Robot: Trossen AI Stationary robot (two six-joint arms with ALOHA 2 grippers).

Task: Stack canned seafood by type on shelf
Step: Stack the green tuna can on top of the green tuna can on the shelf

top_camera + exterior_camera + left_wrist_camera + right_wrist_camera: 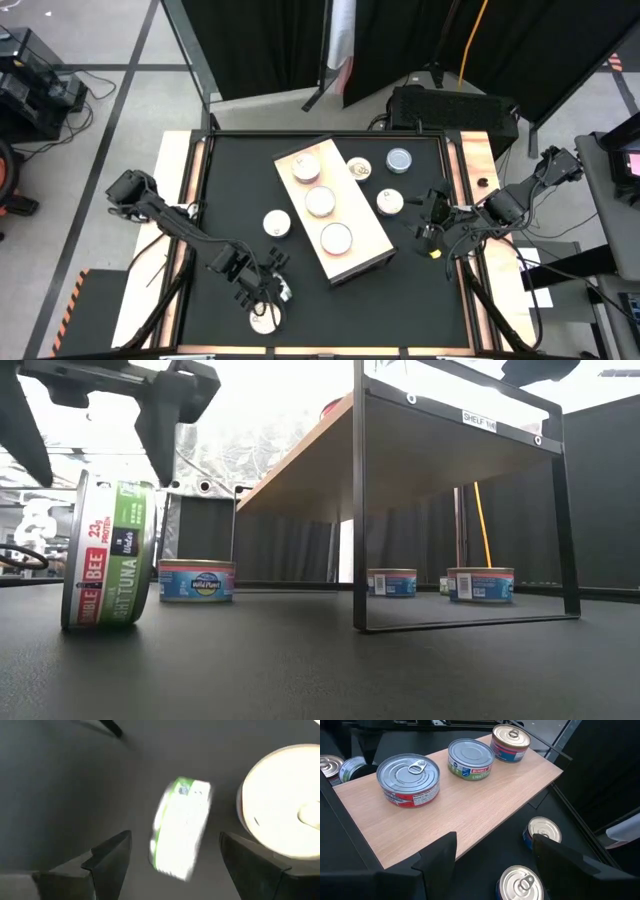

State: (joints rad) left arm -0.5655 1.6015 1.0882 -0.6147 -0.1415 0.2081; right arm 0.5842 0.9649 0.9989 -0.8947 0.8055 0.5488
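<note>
Pale-wood shelf board (pixel 470 820) on a black metal frame, set diagonally at the middle of the black worktop (pixel 230 180). Carries three flat round silver-topped tins in a row, none stacked: red-labelled tin (pixel 409 779), green-and-blue-labelled tin (pixel 470 759), red-and-blue-labelled tin (pixel 510 742). Other tins lying flat on the worktop: lone tin (pixel 277 224) just beside the shelf's left side, blue-lidded tin (pixel 399 160) among three on its right.

Left jaws at the near-left of the worktop, spread wide, holding nothing, hovering directly over a green-labelled tuna tin (pixel 108 555). Stands on its edge, slightly tilted, between both fingers (pixel 107 865) but apart from them. Silver-topped flat tin (pixel 282 802) just beside it.

Right jaws off the shelf's right side, above the worktop, parted and empty, waiting.

Judged stage: pick-up of the edge-standing tin not yet made; sorting by type barely begun.

Risks:
- Liable to roll away across the worktop at any glancing touch, being balanced on its rim.
- Likely to squirt out sideways or topple if pinched off-centre.
- Possible knock against the neighbouring flat tin on descent, given the narrow gap.
- Mixed labels on the shelf: danger of stacking onto the wrong type unless the label is matched first.
</note>
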